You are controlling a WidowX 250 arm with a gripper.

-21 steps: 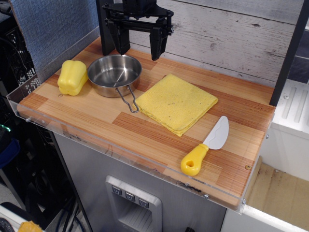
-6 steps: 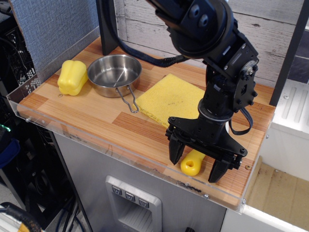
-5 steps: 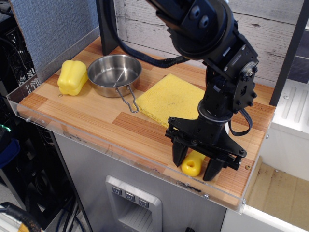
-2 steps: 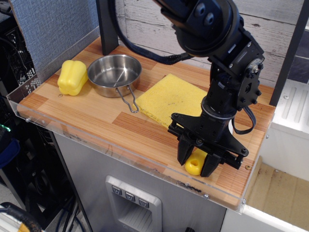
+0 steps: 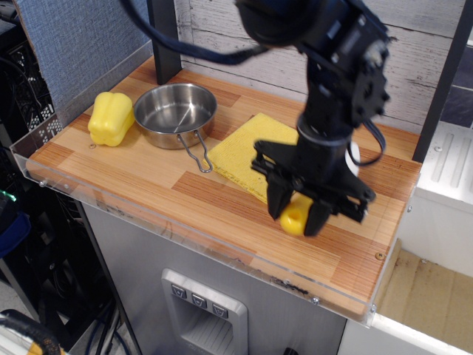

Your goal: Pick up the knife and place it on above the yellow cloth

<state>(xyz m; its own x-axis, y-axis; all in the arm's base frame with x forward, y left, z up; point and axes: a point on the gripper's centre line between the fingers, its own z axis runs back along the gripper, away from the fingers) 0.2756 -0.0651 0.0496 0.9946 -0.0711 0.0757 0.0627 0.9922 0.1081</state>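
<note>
My black gripper is shut on the knife's yellow handle and holds it lifted above the wooden table. The blade is mostly hidden behind the arm; a bit of white shows at the arm's right side. The yellow cloth lies flat on the table in the middle, its right part hidden by the arm. The gripper hangs over the cloth's near right edge.
A steel pan with a wire handle sits at the back left, with a yellow toy bell pepper to its left. A clear plastic rim runs along the table's front edge. A grey plank wall stands behind.
The gripper closed on the knife's handle at the front right, then lifted it and moved it up and back-left toward the cloth.
</note>
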